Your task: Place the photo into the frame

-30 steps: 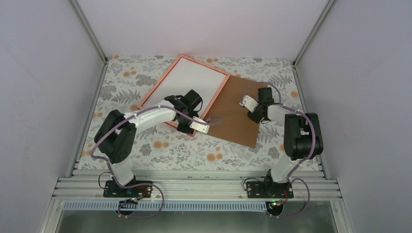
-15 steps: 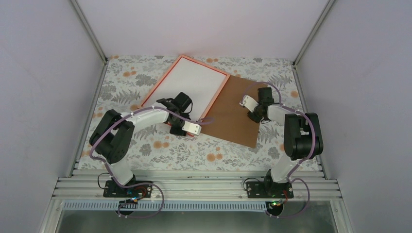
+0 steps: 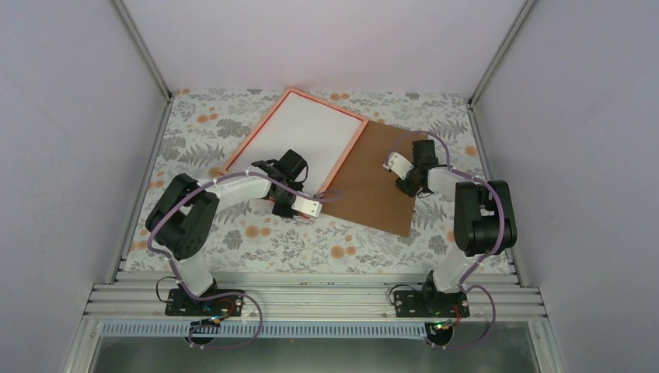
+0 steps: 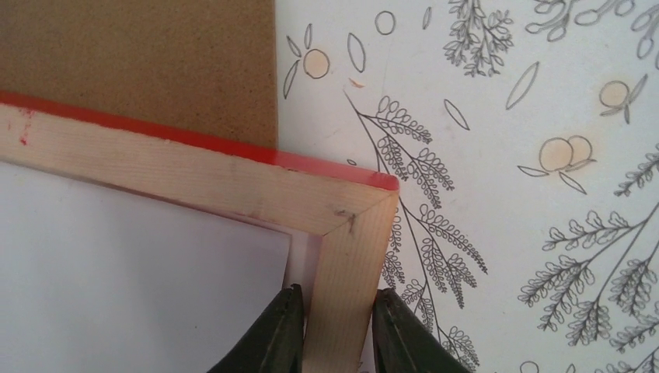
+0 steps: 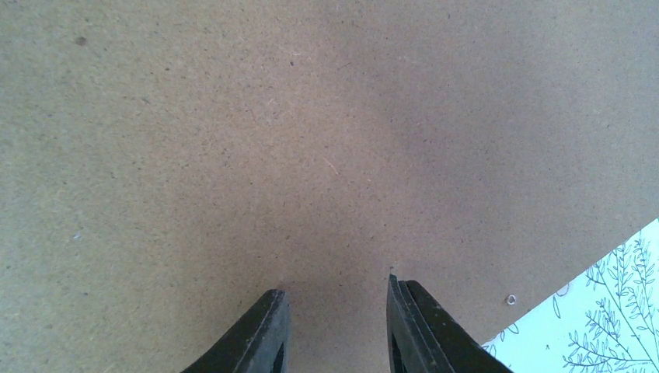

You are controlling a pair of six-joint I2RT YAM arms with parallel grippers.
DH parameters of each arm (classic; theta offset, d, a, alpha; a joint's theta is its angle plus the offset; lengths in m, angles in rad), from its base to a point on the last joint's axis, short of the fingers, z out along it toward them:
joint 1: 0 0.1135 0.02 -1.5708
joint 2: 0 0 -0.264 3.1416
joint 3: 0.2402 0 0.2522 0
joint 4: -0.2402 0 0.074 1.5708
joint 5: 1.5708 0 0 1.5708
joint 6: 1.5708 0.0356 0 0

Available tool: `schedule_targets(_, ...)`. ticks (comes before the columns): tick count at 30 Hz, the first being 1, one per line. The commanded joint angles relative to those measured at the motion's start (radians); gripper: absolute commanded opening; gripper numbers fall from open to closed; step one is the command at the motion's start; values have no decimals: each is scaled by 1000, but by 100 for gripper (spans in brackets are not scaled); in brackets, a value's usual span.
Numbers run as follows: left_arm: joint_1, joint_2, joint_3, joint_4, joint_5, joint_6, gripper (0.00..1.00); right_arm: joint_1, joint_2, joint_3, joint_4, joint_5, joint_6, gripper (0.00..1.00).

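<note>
Left gripper point(image 4: 338, 292) pinches the frame point(image 4: 194, 172) rail (bare wood up); right gripper point(image 5: 334, 286) stands narrowly parted, empty, board point(image 5: 311, 155) beneath it

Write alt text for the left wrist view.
The left gripper clamps the frame by its bare-wood rail near a corner, one finger either side. A white sheet lies inside it; a brown board and floral cloth lie beyond.

Looks like a robotics lab test cell rather than a home or shop. Boxed in by plain pale wall panels point(image 3: 70, 116) on the left, right and far sides, joined at bare aluminium corner posts point(image 3: 144, 50). Carries two arms point(image 3: 233, 186) bolted to a slotted aluminium rail point(image 3: 311, 299) along the near edge, with purple cables point(image 3: 259, 315) looping loose. Shows only a floral-printed tabletop point(image 3: 311, 241) as a homely touch.
</note>
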Motion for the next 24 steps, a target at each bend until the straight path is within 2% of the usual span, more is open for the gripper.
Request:
schedule_targets(1, -4, 14, -10, 6, -6, 15, 20, -32, 98, -90, -263, 128, -14, 33)
schedule_targets(3, -4, 8, -6, -7, -10, 13, 15, -33, 96, -91, -262, 131, -18, 33)
schedule_targets(16, 6, -85, 96, -134, 18, -144, 3, -32, 95, -110, -244, 142, -42, 33)
schedule_targets(20, 16, -93, 99, -162, 13, -191, 2, -32, 89, -118, -242, 149, -60, 33)
schedule_targets(24, 32, -112, 31, -137, -1, -188, 2, -34, 64, -151, -225, 156, -106, 33)
